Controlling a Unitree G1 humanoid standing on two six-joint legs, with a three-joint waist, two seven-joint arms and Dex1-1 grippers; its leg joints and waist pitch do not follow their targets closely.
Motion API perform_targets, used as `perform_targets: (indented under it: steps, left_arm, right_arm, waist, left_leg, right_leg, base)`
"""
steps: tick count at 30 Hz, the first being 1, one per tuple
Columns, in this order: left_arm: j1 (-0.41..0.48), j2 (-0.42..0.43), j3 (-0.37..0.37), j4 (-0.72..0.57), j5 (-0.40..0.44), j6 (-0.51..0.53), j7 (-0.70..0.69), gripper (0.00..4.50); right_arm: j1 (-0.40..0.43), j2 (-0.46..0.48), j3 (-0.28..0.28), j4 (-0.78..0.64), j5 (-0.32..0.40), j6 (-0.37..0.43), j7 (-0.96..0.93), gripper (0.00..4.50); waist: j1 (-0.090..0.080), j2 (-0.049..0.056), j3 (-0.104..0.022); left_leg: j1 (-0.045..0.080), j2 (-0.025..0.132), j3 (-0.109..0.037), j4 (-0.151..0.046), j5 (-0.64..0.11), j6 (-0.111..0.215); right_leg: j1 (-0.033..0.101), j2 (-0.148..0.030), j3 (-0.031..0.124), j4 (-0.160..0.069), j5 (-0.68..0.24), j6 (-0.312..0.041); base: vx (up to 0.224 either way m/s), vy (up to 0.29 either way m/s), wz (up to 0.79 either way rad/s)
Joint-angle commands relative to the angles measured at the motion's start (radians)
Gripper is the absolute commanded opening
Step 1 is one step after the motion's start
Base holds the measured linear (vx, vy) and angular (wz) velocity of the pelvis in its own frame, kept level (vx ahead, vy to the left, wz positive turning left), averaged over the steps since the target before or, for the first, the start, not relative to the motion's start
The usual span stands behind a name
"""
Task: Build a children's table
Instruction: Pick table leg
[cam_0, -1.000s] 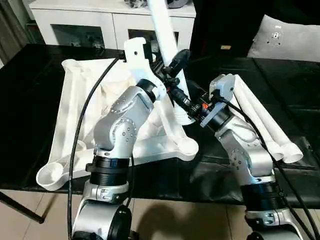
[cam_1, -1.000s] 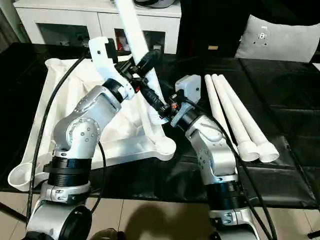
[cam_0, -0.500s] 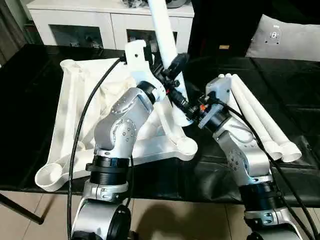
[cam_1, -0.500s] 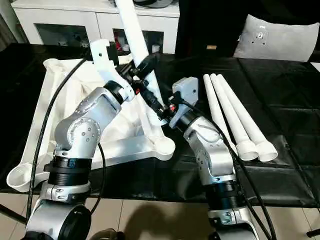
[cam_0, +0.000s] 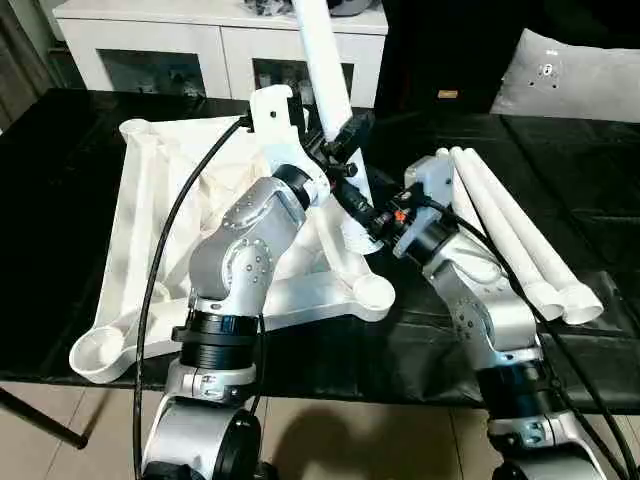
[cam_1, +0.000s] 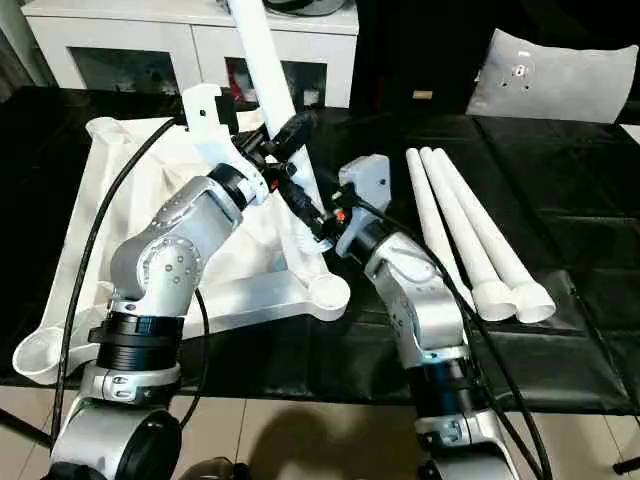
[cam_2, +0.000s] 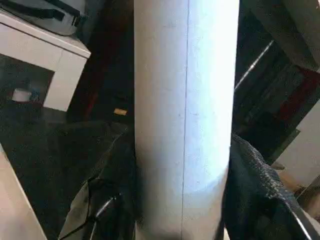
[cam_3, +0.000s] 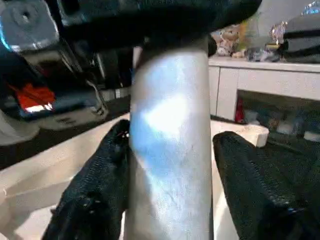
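**Leg held above tabletop socket, both tools at it**

White plastic rectangular tabletop (cam_0: 150, 240) lies upside down on the black glossy surface (cam_0: 60, 150), ribbed hollow underside up, rounded corner sockets at the corners; near-left socket (cam_0: 100, 350) juts over the surface's front edge. One long round white tapered leg (cam_0: 325, 70) is held up over the top's right side, leaning slightly away from the robot, its upper end running out of the frame. Base of that leg shows just below the right tool, clear of the socket, so it's not seated.

Left tool (cam_1: 283, 135) is on the leg partway up, black fingers (cam_2: 250, 175) either side of the shaft and pressed against it – about half open, clamped on the leg. Right tool (cam_1: 315, 215) is lower, near the leg's foot; in the right wrist view its black fingers (cam_3: 95, 185) bracket the shaft, one pad against it, the other w/ a visible gap – so around the leg, not gripping.

Three more white tapered legs (cam_1: 470, 230) lie side by side on the surface just right of the right arm, wide ends toward the robot, apart from the tabletop.

Behind the surface: white cabinet w/ glass doors (cam_0: 200, 50). Far right, a light grey cushion (cam_0: 570, 75).
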Motion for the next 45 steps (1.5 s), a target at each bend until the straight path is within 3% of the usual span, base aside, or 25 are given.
perform_targets:
  steps: [1, 8, 14, 20, 23, 25, 26, 27, 33, 40, 45]
  left_arm:
    - [-0.022, 0.025, 0.009, 0.012, 0.024, -0.021, -0.004, 1.86]
    - [-0.036, 0.059, 0.022, 0.034, 0.030, -0.031, -0.018, 1.86]
    - [-0.042, 0.108, 0.009, 0.055, 0.029, -0.023, -0.074, 1.86]
    - [-0.049, 0.149, -0.004, 0.058, -0.002, 0.021, -0.156, 1.86]
    - [-0.052, 0.167, -0.004, 0.055, -0.039, 0.061, -0.207, 1.86]
    - [-0.064, 0.184, 0.023, 0.038, -0.137, 0.133, -0.300, 1.86]
    - [-0.065, 0.186, 0.024, 0.036, -0.145, 0.138, -0.309, 1.86]
    - [-0.069, 0.196, 0.028, 0.028, -0.174, 0.163, -0.350, 1.86]
    - [-0.078, 0.230, 0.020, 0.006, -0.230, 0.221, -0.448, 1.86]
    - [-0.076, 0.254, -0.007, -0.025, -0.275, 0.248, -0.542, 1.86]
    - [-0.053, 0.275, -0.066, -0.081, -0.269, 0.246, -0.633, 1.86]
  right_arm:
    - [-0.001, -0.031, -0.019, 0.012, -0.020, -0.009, -0.013, 3.06]
    - [0.033, -0.072, -0.026, -0.037, 0.054, 0.083, 0.072, 3.51]
    - [0.036, -0.142, -0.088, -0.091, 0.157, 0.251, 0.108, 4.04]
    - [0.023, -0.203, -0.096, -0.103, 0.127, 0.252, 0.105, 4.45]
    - [0.016, -0.228, -0.118, -0.108, 0.149, 0.291, 0.114, 4.50]
    - [0.021, -0.280, -0.144, -0.118, 0.218, 0.376, 0.178, 4.50]
    - [0.022, -0.285, -0.144, -0.119, 0.221, 0.382, 0.182, 4.50]
    - [0.028, -0.307, -0.142, -0.125, 0.232, 0.406, 0.199, 4.50]
    - [0.046, -0.335, -0.180, -0.192, 0.377, 0.502, 0.299, 4.50]
    - [0.068, -0.353, -0.176, -0.259, 0.454, 0.557, 0.366, 4.50]
    - [0.074, -0.361, -0.126, -0.283, 0.447, 0.569, 0.394, 4.50]
  waist:
    - [0.000, -0.009, -0.067]
    - [0.002, -0.010, -0.069]
    - [0.007, -0.009, -0.069]
    - [0.008, -0.009, -0.070]
    - [0.009, -0.009, -0.069]
    - [0.012, -0.010, -0.071]
    - [0.015, -0.010, -0.070]
    - [0.018, -0.017, -0.070]
    - [0.024, -0.016, -0.068]
    - [0.029, -0.013, -0.067]
    - [0.028, -0.016, -0.067]
  left_leg:
    - [0.029, 0.069, -0.026, -0.061, -0.099, 0.049]
    - [0.027, 0.069, -0.026, -0.058, -0.083, 0.061]
    - [0.030, 0.068, -0.026, -0.059, -0.077, 0.063]
    - [0.031, 0.068, -0.024, -0.058, -0.075, 0.047]
    - [0.030, 0.065, -0.023, -0.058, -0.077, 0.047]
    - [0.032, 0.063, -0.022, -0.055, -0.069, 0.055]
    - [0.031, 0.063, -0.022, -0.054, -0.064, 0.057]
    - [0.030, 0.064, -0.021, -0.054, -0.055, 0.062]
    - [0.031, 0.067, -0.020, -0.054, -0.067, 0.078]
    - [0.034, 0.069, -0.020, -0.057, -0.077, 0.056]
    - [0.031, 0.069, -0.021, -0.058, -0.065, 0.054]
  right_leg:
    - [0.035, -0.090, 0.037, -0.076, 0.097, -0.228]
    - [0.040, -0.092, 0.037, -0.073, 0.129, -0.231]
    - [0.038, -0.090, 0.036, -0.073, 0.114, -0.238]
    - [0.037, -0.091, 0.035, -0.072, 0.106, -0.241]
    - [0.038, -0.091, 0.035, -0.072, 0.100, -0.250]
    - [0.041, -0.092, 0.035, -0.070, 0.114, -0.262]
    - [0.041, -0.091, 0.035, -0.070, 0.116, -0.264]
    - [0.041, -0.091, 0.034, -0.068, 0.120, -0.266]
    - [0.038, -0.092, 0.035, -0.071, 0.088, -0.266]
    - [0.035, -0.093, 0.034, -0.074, 0.049, -0.259]
    - [0.035, -0.095, 0.033, -0.073, 0.050, -0.252]
  base:
    - [0.000, 0.000, 0.00]
    - [0.000, 0.000, 0.00]
    - [0.000, 0.000, 0.00]
    - [0.000, 0.000, 0.00]
    - [0.000, 0.000, 0.00]
    - [0.000, 0.000, 0.00]
    - [0.000, 0.000, 0.00]
    - [0.000, 0.000, 0.00]
    - [0.000, 0.000, 0.00]
    - [0.000, 0.000, 0.00]
    - [0.000, 0.000, 0.00]
